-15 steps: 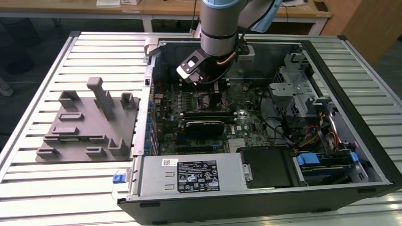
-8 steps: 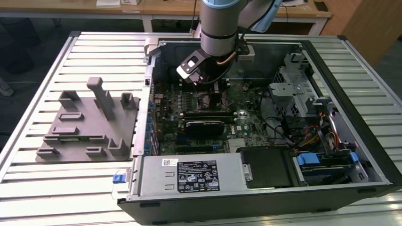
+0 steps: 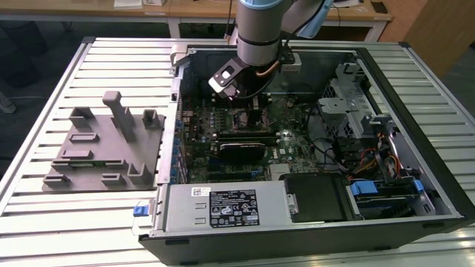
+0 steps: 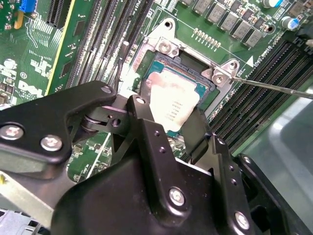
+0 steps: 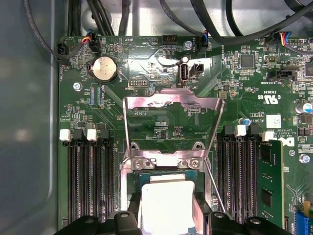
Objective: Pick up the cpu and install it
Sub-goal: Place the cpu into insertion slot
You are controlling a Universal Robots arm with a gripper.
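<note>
The cpu (image 4: 172,98) had a silver-white top with a thin teal-green rim. The tool (image 4: 168,115) was matt black with silver screws. The circuit board (image 5: 146,122) was green, laced with fine pale lines. Its long slots (image 5: 88,176) were black with white clips, and the coin battery (image 5: 105,68) was silver. The lifted frame (image 5: 171,100) gleamed silver. In the exterior view the tabletop (image 3: 44,222) was pale grey, striped with slats. The holder block (image 3: 104,150) was flat grey and the computer case (image 3: 297,242) black.
</note>
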